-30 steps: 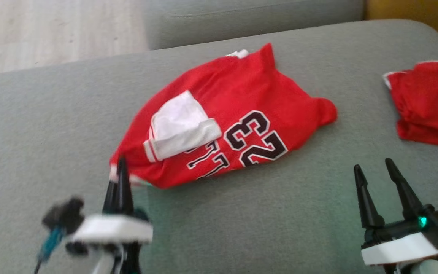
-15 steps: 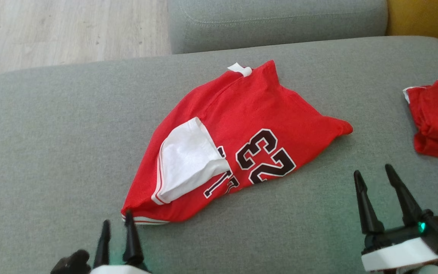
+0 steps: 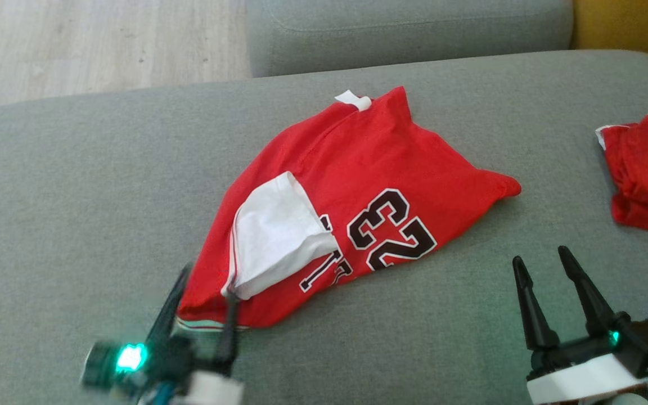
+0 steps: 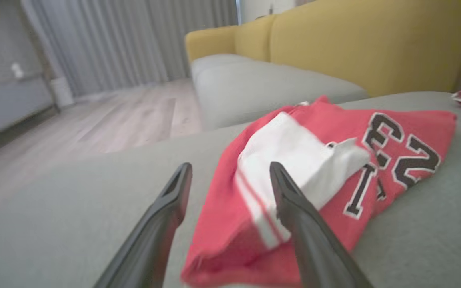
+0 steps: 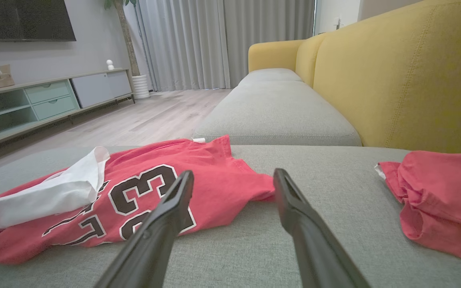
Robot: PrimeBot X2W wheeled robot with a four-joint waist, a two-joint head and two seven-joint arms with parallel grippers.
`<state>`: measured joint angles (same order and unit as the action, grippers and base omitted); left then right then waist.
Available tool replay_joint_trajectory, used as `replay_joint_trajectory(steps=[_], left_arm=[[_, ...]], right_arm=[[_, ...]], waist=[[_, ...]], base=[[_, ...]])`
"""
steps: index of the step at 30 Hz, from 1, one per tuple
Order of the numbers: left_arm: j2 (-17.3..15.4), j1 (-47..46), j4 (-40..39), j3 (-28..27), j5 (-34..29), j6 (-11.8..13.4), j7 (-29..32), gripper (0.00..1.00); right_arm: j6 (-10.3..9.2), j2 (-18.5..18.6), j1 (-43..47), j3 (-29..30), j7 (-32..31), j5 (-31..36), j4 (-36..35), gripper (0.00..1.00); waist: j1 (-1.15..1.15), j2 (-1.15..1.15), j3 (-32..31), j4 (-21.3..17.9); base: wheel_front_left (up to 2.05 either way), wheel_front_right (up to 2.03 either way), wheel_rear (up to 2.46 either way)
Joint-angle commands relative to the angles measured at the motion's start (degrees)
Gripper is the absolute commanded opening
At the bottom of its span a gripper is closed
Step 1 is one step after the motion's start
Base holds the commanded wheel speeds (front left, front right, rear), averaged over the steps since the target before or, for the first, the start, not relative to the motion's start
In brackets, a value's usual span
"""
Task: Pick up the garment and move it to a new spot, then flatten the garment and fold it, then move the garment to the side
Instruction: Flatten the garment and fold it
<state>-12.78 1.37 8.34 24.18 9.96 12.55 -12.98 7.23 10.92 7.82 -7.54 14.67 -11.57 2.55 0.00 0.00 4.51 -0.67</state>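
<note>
I am standing by the big grey seat (image 3: 76, 197), and it is lying under both sets of jaws; a yellow sofa back (image 5: 394, 80) is rising far ahead of the right jaws.

The garment (image 3: 380, 163) is a red shirt with black numbers; it is lying in a lumpy heap on the seat, ahead of both sets of jaws and nearer the left ones. Another red cloth (image 3: 647, 169) is lying well off to the outer side of the right jaws.

A white flap (image 3: 273, 236) of the shirt is folding back over the red, just ahead of the left jaws.

The left gripper (image 3: 208, 284) is looking blurry from the head; its jaws are standing wide apart, one finger on each side of the shirt's near corner. They are gripping nothing, and I cannot tell if they are touching the cloth. The right gripper (image 3: 540, 256) is hanging over bare seat with jaws apart and nothing in them; the shirt's edge is lying near, ahead and toward the left.

A tiny white tag (image 3: 353, 100) is poking out at the shirt's far end, far from both sets of jaws.

I am guessing the job is only starting; the shirt is not lifted, not flat and not folded; the left jaws have already gripped its near corner, pulled it nearer and let go; the folding and the putting aside are waiting.
</note>
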Motion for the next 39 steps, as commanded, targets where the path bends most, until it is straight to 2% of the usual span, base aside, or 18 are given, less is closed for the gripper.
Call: replay_joint_trajectory(steps=[1,6,9,17,27,39], left_arm=[[-0.8,-6.6,-1.4,-0.1,-2.9,-0.1,0.8,1.00],[0.6,-15.9,3.0,5.7,-9.3,-1.8,5.2,1.00],[1.5,-21.3,8.5,8.6,-12.5,-3.1,8.3,1.00],[2.9,-26.6,17.5,11.7,-13.2,-6.6,10.7,1.00],[3.2,-27.8,18.3,15.2,-13.8,-9.3,11.3,1.00],[2.5,-28.0,16.9,15.9,-13.0,-9.7,12.5,1.00]], right_arm=[[0.25,1.0,-1.7,-1.5,0.3,0.2,-1.8,1.00],[0.25,1.4,-2.7,-1.9,0.3,0.0,-1.8,1.00],[0.25,1.7,-3.0,-2.0,0.3,-0.1,-2.0,1.00],[0.25,2.0,-4.1,-2.2,0.3,-0.4,-2.1,1.00],[0.25,1.9,-4.1,-2.2,0.3,-0.5,-1.9,1.00],[0.25,1.8,-4.5,-2.6,0.3,-0.4,-1.7,1.00]], waist=[[0.00,0.00,0.4,-0.5],[0.00,0.00,1.8,-1.8],[0.00,0.00,3.2,-2.5],[0.00,0.00,5.1,-3.1],[0.00,0.00,4.9,-3.3],[0.00,0.00,5.4,-4.0]], base=[[0.00,0.00,0.00],[0.00,0.00,0.00],[0.00,0.00,0.00],[0.00,0.00,0.00],[0.00,0.00,0.00],[0.00,0.00,0.00]])
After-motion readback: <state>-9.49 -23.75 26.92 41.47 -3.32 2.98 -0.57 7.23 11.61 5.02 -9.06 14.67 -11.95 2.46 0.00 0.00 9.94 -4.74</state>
